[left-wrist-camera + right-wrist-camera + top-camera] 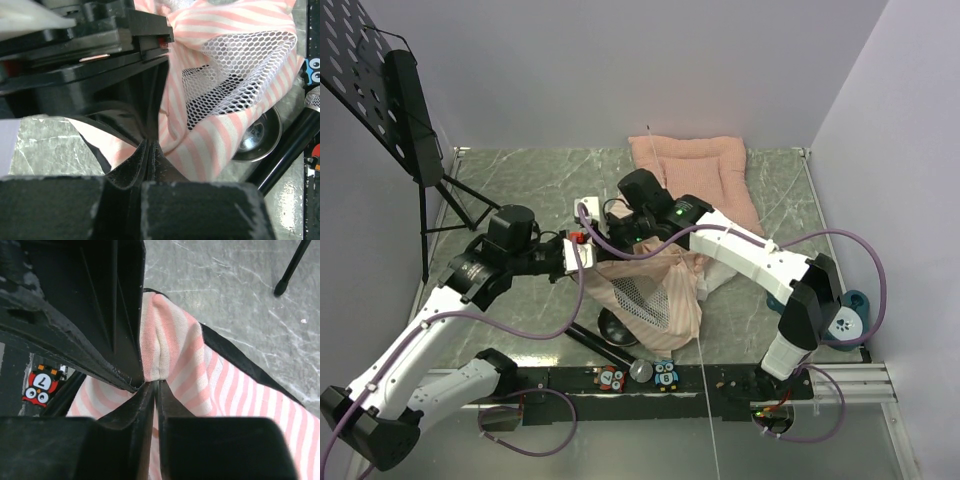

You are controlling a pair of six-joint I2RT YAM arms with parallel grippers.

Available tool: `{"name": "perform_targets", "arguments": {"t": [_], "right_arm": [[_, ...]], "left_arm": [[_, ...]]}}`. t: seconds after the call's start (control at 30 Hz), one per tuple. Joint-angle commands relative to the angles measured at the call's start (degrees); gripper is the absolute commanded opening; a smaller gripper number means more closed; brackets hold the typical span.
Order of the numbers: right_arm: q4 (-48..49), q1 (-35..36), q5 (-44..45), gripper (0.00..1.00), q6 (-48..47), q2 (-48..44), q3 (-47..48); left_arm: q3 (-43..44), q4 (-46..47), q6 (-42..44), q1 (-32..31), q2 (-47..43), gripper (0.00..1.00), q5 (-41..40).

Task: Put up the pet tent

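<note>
- Top external view: your tent [655,292] hangs bunched at mid-table between the two arms, on the near side of the pink cushion [695,165].
- Your left gripper [150,144] has its jaws pressed together on the tent's striped fabric. The white mesh [235,75] sags just right of the tips.
- Your right gripper [153,382] has its jaws almost together, nipping a fold of the striped fabric. The tent's black edge runs just right of that fold.
</note>
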Motion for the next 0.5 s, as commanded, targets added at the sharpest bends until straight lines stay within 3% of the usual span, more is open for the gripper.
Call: {"name": "perform_targets", "arguments": {"t": [0.0,0.07,0.3,0.33,0.47], "right_arm": [[-0.49,-1.92,-1.95,0.28,-0.18,-1.17,0.55],[-0.14,-2.89,-1.86,0.37,-0.62,-1.62,-1.29],[-1.20,-4.04,-2.65,0.48,-2.90,-0.21,-3.15],[-0.50,-4.04,-2.65,0.44,-2.99,-0.12,-3.32],[0.39,-4.04,-3.36,0.00,-2.47,0.93,-2.36]], "left_arm": [[-0.74,3.87,-0.93,0.02,-1.97,0.01,-0.79],[-1.27,3.87,-1.01,0.29,-2.94,0.01,-0.62],[-0.92,3.87,-1.19,0.29,-2.41,0.01,-0.35],[-0.92,3.78,-1.02,0.29,-2.33,0.01,-0.09],[-0.83,3.69,-0.49,0.29,-1.71,0.01,-0.09]]}}
